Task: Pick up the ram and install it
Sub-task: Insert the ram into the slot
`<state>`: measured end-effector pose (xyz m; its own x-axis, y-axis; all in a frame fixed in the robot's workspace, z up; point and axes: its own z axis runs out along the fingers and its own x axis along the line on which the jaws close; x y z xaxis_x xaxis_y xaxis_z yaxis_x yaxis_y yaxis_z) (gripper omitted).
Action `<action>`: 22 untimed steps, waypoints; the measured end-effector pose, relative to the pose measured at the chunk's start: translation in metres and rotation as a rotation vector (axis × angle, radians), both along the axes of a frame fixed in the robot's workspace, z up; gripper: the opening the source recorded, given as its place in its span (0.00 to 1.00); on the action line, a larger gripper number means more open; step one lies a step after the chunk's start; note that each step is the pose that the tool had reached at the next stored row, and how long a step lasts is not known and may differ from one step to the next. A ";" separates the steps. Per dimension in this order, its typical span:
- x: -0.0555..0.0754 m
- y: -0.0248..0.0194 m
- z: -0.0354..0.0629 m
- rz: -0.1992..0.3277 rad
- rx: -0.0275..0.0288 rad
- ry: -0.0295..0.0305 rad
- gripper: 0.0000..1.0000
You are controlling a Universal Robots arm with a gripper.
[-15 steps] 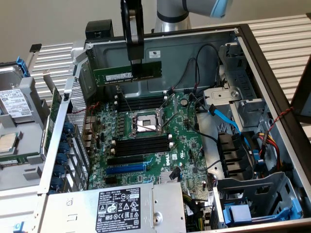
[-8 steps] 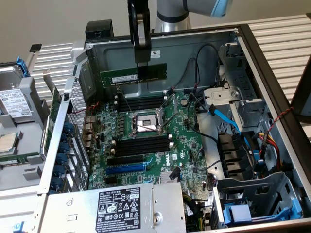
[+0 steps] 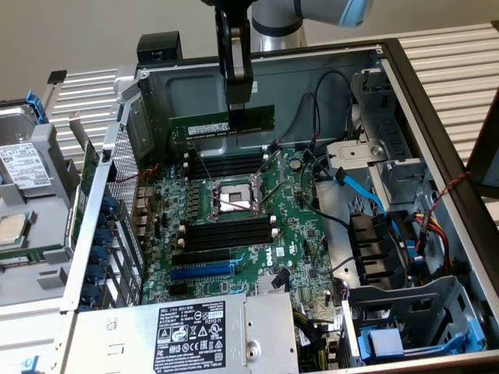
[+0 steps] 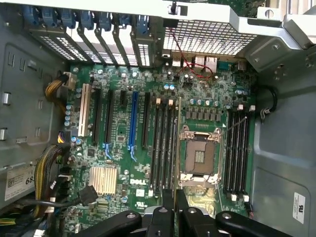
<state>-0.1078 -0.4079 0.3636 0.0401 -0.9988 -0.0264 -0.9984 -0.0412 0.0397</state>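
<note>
1. The ram (image 3: 199, 127) hangs in the upper middle of the exterior view. Its long edge is roughly level, and it sits above the board (image 3: 300, 226) and in front of the case's back wall (image 3: 312, 74). In the wrist view it shows edge-on as a thin line (image 4: 177, 143), over the strip between the socket (image 4: 200, 155) and one bank of black slots (image 4: 163, 148). You cannot tell its height above the slots.

2. Handling, as a judgement: treat it as light, thin and stiff. It will not flex to forgive a skewed approach. The chips and the contact edge are the fragile parts. The flat faces look smooth, so a narrow pinch may let it pivot.

3. The best hold, as a judgement, is on the two flat faces, at the upper edge near mid-length and well off the contact edge.

4. The gripper (image 3: 236, 115) is clamped on the ram in just that way, with its fingers pinched across the faces about halfway along. The wrist view agrees, with the ram running out from between the fingers of the gripper (image 4: 174, 202).

5. The black slots (image 3: 226, 234) lie in two banks either side of the socket (image 3: 234, 195), and all look empty.

6. Further out, the long blue slot (image 3: 201, 272) lies lower left of centre. Loose cables (image 3: 327, 101) run to the exterior view's right, near the ram's end.
</note>
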 end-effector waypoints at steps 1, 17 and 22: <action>0.000 0.0000 -0.0009 0.000 -0.0001 0.0053 0.14; -0.001 -0.0068 -0.0163 0.000 0.0053 0.0565 0.14; -0.001 -0.0061 -0.0225 0.000 0.0081 0.0554 0.14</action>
<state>-0.1091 -0.4140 0.3412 0.0387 -0.9986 -0.0367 -0.9946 -0.0420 0.0946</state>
